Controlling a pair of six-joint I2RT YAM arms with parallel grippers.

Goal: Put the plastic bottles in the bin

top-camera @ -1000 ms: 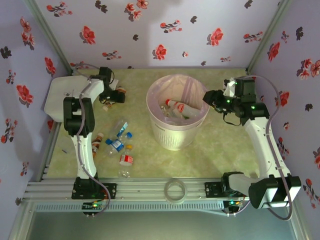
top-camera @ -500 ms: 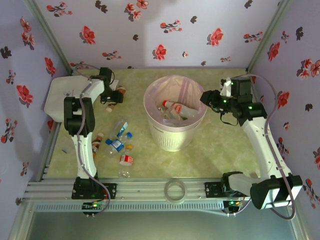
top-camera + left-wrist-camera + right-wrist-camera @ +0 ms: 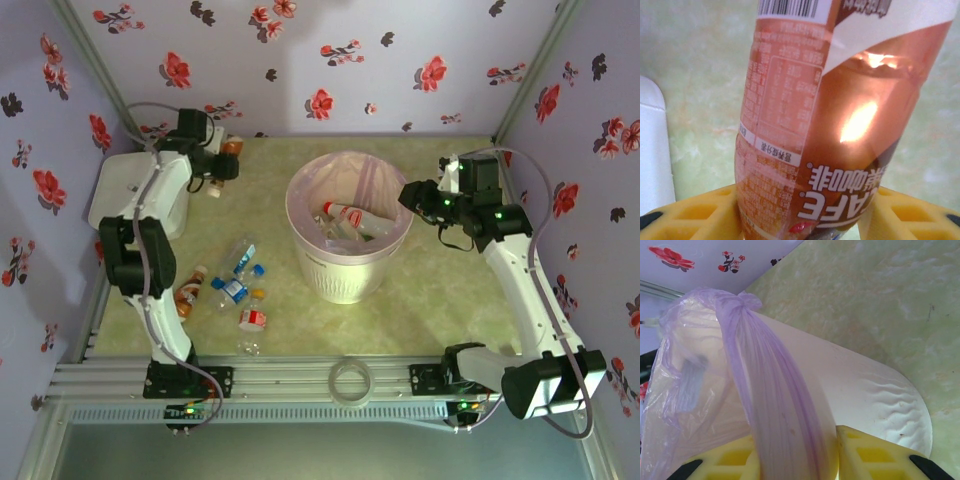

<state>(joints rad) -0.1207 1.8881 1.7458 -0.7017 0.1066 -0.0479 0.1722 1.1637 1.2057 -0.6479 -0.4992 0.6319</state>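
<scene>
Our left wrist cam gives us what the overhead can't: the left gripper (image 3: 800,215) has its yellow fingers (image 3: 695,215) clenched either side of the orange-brown coffee bottle (image 3: 840,125), with the barcode and label print readable. The right wrist cam has the right gripper (image 3: 800,455) part open astride the bin's rim and the pale purple bag liner (image 3: 770,385) over it. From above we get the layout instead: the bin (image 3: 345,275) sits mid-table with a few bottles (image 3: 350,215) inside, loose bottles (image 3: 240,290) lie to its left, and the held one is over by the white box (image 3: 120,190) at the far left. The table (image 3: 450,300) is green marbled, the walls (image 3: 400,40) lilac with red flowers
</scene>
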